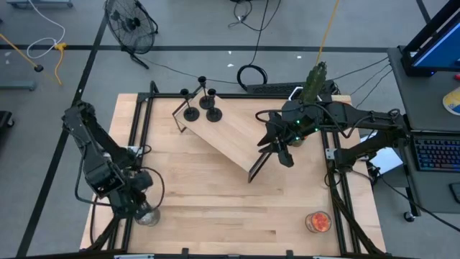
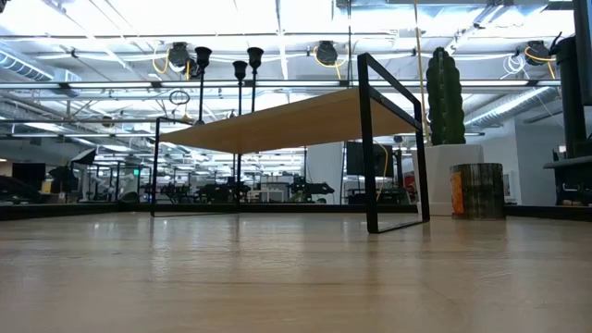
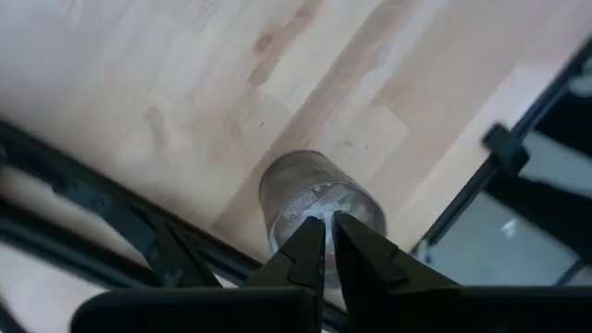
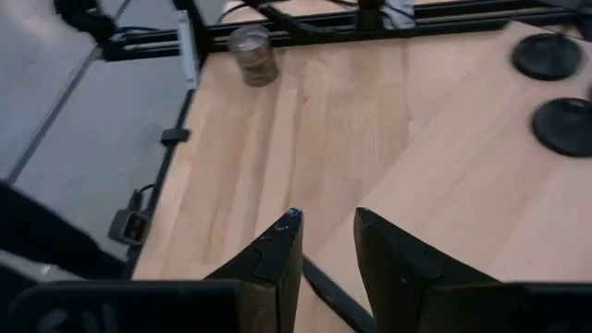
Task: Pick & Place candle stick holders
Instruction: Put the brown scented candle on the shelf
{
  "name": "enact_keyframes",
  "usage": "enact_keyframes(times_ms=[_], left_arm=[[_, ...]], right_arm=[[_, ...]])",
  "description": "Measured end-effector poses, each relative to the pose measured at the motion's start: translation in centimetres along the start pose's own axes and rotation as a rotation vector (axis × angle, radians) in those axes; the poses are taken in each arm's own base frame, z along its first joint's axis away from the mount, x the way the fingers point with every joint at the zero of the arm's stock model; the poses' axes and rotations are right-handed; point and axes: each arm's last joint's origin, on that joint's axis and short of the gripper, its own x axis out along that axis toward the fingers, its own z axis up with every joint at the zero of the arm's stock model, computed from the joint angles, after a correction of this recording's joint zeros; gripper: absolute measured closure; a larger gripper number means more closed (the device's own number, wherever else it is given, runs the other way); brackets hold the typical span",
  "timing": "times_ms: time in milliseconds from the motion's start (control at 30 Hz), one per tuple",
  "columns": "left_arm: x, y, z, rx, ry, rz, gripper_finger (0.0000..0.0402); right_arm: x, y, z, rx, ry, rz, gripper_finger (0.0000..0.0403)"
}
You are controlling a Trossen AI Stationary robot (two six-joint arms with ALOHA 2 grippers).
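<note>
Three black candle stick holders (image 1: 190,114) (image 1: 214,115) (image 1: 207,102) stand on their disc bases at the far-left end of a slanted wooden shelf (image 1: 230,137). In the low view they stand upright on the shelf top (image 2: 202,57) (image 2: 240,70) (image 2: 255,57). Two of the bases show in the right wrist view (image 4: 548,55) (image 4: 566,125). My right gripper (image 1: 282,152) (image 4: 324,227) is open and empty over the shelf's near-right end. My left gripper (image 1: 141,208) (image 3: 328,233) is shut at the table's near-left corner, just over a clear glass jar (image 3: 319,194).
The shelf stands on a black metal frame (image 2: 370,139), raised above the table. An orange-filled jar (image 1: 318,221) stands near the near-right corner. A cactus (image 1: 314,80) stands at the far edge. Black rails (image 1: 136,122) run along the table's sides.
</note>
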Motion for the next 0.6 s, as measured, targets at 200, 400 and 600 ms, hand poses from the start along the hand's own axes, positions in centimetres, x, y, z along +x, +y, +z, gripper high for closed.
enact_keyframes(times_ms=[200, 400, 600], left_arm=[[0.8, -0.5, -0.5, 0.235, -0.017, 0.039, 0.0346], [1.9, -1.0, -0.7, 0.362, -0.02, 0.112, 0.0292], [3.1, -1.0, -0.6, 0.437, -0.023, 0.225, 0.0241]], right_arm=[[0.0, -0.1, 0.0, 0.012, -0.001, -0.017, 0.031], [0.0, -0.1, 0.0, 0.012, -0.002, -0.017, 0.031], [0.0, -0.1, 0.0, 0.013, -0.002, -0.017, 0.031]])
